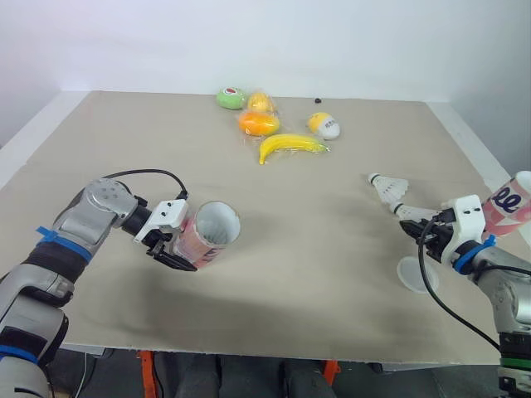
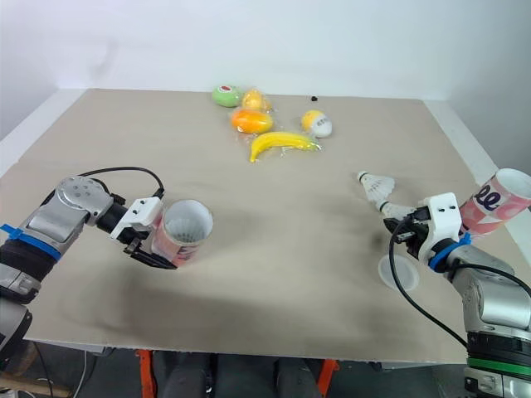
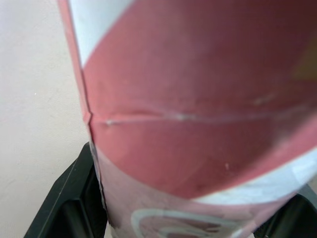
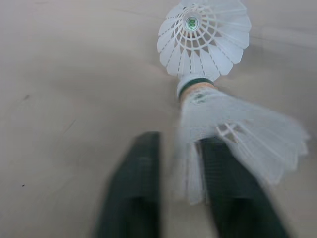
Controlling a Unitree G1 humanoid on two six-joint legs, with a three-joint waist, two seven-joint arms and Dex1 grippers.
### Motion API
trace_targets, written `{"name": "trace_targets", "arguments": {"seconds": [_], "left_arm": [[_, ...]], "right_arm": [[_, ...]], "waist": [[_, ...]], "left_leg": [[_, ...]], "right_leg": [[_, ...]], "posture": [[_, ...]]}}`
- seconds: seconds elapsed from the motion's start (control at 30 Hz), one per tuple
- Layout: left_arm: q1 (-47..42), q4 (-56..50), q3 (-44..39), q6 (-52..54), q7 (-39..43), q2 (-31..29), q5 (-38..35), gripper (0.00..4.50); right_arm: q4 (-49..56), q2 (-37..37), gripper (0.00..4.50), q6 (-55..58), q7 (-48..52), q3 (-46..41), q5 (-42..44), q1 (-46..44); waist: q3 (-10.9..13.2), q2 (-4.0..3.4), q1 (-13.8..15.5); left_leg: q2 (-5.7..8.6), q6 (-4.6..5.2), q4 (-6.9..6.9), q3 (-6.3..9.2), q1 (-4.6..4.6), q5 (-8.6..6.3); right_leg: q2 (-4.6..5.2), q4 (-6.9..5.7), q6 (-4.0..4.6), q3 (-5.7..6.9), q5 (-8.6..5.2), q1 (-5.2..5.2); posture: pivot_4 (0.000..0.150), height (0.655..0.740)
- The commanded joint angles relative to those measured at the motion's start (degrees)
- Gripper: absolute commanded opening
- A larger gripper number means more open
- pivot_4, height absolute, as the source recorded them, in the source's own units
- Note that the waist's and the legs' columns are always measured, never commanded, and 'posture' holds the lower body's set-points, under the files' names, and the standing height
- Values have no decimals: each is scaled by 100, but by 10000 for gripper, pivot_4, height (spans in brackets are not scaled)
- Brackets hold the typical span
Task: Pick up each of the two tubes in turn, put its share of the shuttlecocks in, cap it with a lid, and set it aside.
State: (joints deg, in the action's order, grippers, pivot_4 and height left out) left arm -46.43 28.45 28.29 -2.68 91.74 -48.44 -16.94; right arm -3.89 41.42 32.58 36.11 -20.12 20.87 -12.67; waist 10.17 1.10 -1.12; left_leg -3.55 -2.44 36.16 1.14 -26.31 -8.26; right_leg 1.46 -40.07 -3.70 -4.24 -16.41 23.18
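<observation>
Near left on the beige table, the left gripper clamps a pink-and-white cardboard tube, its mouth facing right. Near right, the right gripper pinches a white feathered shuttlecock by its skirt. Entering cork-first and centred should spare the feathers. The dark looped lettering on the second pink tube, at the right edge, is unreadable.

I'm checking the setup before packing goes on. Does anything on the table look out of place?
One pink and white cardboard tube stands upright at the right edge of the table; the left claw grips the other tube. The plastic-wrapped toy fruit at the far side has no part in the job.
</observation>
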Motion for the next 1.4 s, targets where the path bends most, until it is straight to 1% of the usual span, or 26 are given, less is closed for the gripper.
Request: {"name": "trace_targets", "arguments": {"seconds": [0.03,0.13,0.2,0.3,0.33,0.43,0.5,0.57,0.63,0.7,0.77,0.87,1.03,1.13,1.17,1.2,1.23,1.33,1.4], "left_arm": [[89,-167,139,59,76,42,49,30941],[77,-111,121,0,76,61,102,30941],[68,-98,117,-11,76,77,107,30941],[36,-73,128,-10,76,107,108,30941],[17,-52,134,-12,76,124,113,30941],[-36,5,151,-18,76,166,125,30941],[-75,48,174,-36,76,188,130,30941],[-120,101,205,-77,76,208,139,30941],[-171,160,245,-99,76,226,139,30941],[-216,195,259,-108,76,245,141,30941],[-243,202,268,-104,76,248,124,30941],[-257,196,268,-90,76,242,106,30941],[-206,147,241,-65,76,196,89,30941],[-189,132,230,-54,76,172,82,30941],[-191,133,229,-49,76,169,83,30941],[-201,147,231,-50,76,174,87,30941],[-206,151,229,-47,76,177,89,30941],[-209,140,226,-33,76,180,81,30941],[-206,131,229,-32,76,179,74,30941]], "right_arm": [[254,50,469,-32,9,-150,92,51],[646,120,469,193,19,-409,346,156],[1156,197,469,312,220,-546,646,260],[1761,297,469,498,452,-583,1025,259],[2108,364,469,508,605,-495,1181,230],[3143,569,469,536,1068,74,1573,-16],[3638,750,469,557,1327,707,1572,-355],[3886,840,469,474,1648,1372,1470,-906],[3862,881,469,321,1925,1924,1254,-1477],[3576,812,469,121,2188,2565,814,-2245],[3313,712,469,-29,2419,2991,546,-2776],[2964,596,469,-285,2701,3347,276,-3194],[2619,371,469,-592,3085,3665,17,-3554],[2391,80,469,-494,3152,3821,-47,-3929],[2338,-2,6563,-403,3201,3847,-11,-4054],[2306,-45,9921,-383,3265,3862,-4,-4121],[2301,-83,14502,-348,3305,3861,10,-4175],[2360,-218,29083,-217,3354,3742,191,-4298],[2566,-214,38860,-22,3406,3484,577,-4213]], "waist": [[0,0,0],[0,-2,1],[0,-6,2],[-3,-14,-5],[-2,-14,-2],[-3,-15,-4],[-3,-15,-7],[-2,-15,3],[-2,-12,26],[-1,-12,15],[1,-15,18],[0,-12,29],[0,-13,31],[0,-14,24],[1,-15,14],[1,-15,13],[1,-15,16],[1,-14,22],[1,-14,25]], "left_leg": [[0,0,0,0,0,0],[0,0,1,0,-1,0],[0,0,1,0,-1,0],[0,0,2,1,-1,0],[0,0,2,1,0,0],[0,0,4,2,0,0],[-1,0,5,2,0,0],[-2,0,6,4,-1,0],[-1,1,15,5,-10,0],[0,1,22,3,-16,0],[0,3,28,-10,-19,1],[-2,3,27,-1,-19,1],[-1,3,22,0,-21,1],[-3,3,22,0,-20,1],[-3,3,22,0,-20,1],[-5,3,22,-2,-19,2],[-5,3,22,-2,-19,2],[-4,3,22,2,-20,2],[-3,3,22,2,-21,2]], "right_leg": [[0,0,-1,0,0,0],[0,0,-1,0,0,0],[0,0,-1,0,0,0],[-1,0,-2,0,0,0],[0,0,-3,-1,0,0],[-1,0,-3,0,0,-1],[0,0,-2,0,0,0],[-1,0,15,1,-7,0],[1,3,18,1,-11,0],[2,6,17,1,-15,-2],[3,5,15,-10,-8,7],[-1,4,18,-3,-11,6],[0,0,1,-2,-1,8],[-2,0,0,0,-1,9],[-2,-1,0,0,-1,10],[-2,-3,3,0,1,13],[-3,-5,4,0,2,14],[-2,-5,5,3,1,11],[-2,-5,21,3,9,12]], "posture": [[1500,6917],[1500,6917],[1500,6917],[1500,6917],[1500,6917],[1500,6917],[1500,6917],[1500,6917],[1500,6917],[1500,6917],[1500,6917],[1500,6917],[1500,6917],[1500,6917],[1500,6917],[1500,6917],[1500,6917],[1500,6917],[1500,6917]]}}
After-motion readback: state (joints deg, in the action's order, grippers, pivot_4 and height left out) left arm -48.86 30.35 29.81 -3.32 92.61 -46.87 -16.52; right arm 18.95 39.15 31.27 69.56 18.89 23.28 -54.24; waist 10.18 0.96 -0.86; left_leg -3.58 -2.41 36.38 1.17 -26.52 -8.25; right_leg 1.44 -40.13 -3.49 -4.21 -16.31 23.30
